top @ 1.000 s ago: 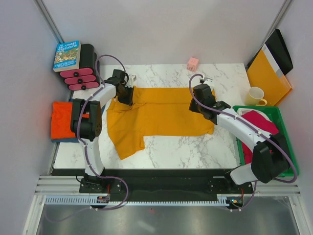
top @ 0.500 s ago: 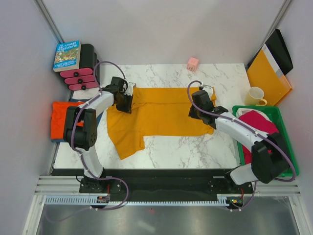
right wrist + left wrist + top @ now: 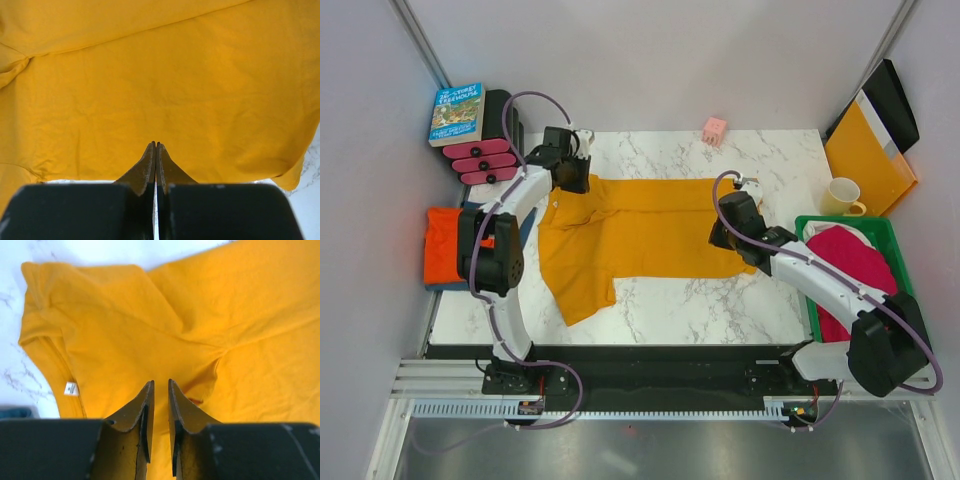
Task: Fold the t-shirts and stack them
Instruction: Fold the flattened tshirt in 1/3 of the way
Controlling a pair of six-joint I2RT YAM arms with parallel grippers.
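Observation:
The mustard-yellow t-shirt (image 3: pixel 640 230) lies partly folded across the middle of the table, one sleeve hanging toward the near left. My left gripper (image 3: pixel 572 180) hovers over its far left corner near the collar (image 3: pixel 55 370); its jaws (image 3: pixel 160 382) stand a narrow gap apart with nothing between them. My right gripper (image 3: pixel 724 234) is over the shirt's right part, shut and empty (image 3: pixel 156 143). The red-orange t-shirt (image 3: pixel 445 245) lies folded at the left on the dusty blue one (image 3: pixel 450 285). The magenta-pink t-shirt (image 3: pixel 855 262) is in the green bin (image 3: pixel 898 250).
A book (image 3: pixel 458 112) on a black and pink stack (image 3: pixel 485 160) stands at the far left. A small pink block (image 3: pixel 714 129) sits at the back. A cream mug (image 3: pixel 843 196) and the yellow-orange folder (image 3: pixel 868 160) are at the far right.
My left gripper has drawn back from the shirt's collar area toward the far left corner. My right gripper has shifted toward the near side over the shirt's right part.

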